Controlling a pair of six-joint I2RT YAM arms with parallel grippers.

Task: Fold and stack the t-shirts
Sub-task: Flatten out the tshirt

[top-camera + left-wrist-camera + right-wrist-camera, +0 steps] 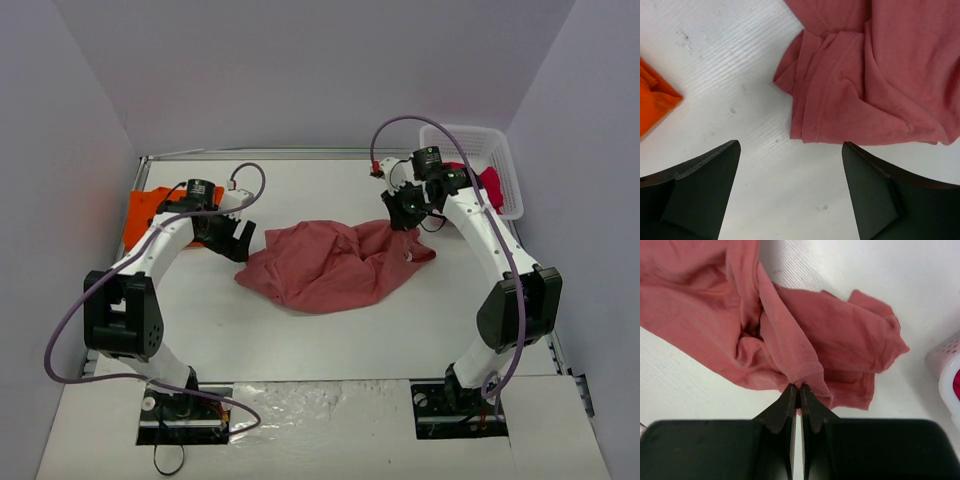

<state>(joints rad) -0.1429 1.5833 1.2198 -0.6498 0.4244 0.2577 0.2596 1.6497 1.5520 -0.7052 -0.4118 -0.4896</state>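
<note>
The right gripper [800,389] pinches its black fingers shut on a raised fold of the crumpled, soft brick-red cloth t-shirt [740,320], which is heaped just beyond their tips, with a white perforated plastic basket [946,362] off to their right. The left gripper [790,146] holds its fingers wide apart over bare, finely ribbed white tabletop [740,75]. The shirt's stitched hem lies just ahead of them and a corner of the bright orange t-shirt [652,100] lies to their left.

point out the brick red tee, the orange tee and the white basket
brick-red tee [330,265], top external view, middle of the crumpled body
orange tee [140,215], top external view, bare outer part of the cloth
white basket [503,165], top external view, its side wall
</note>
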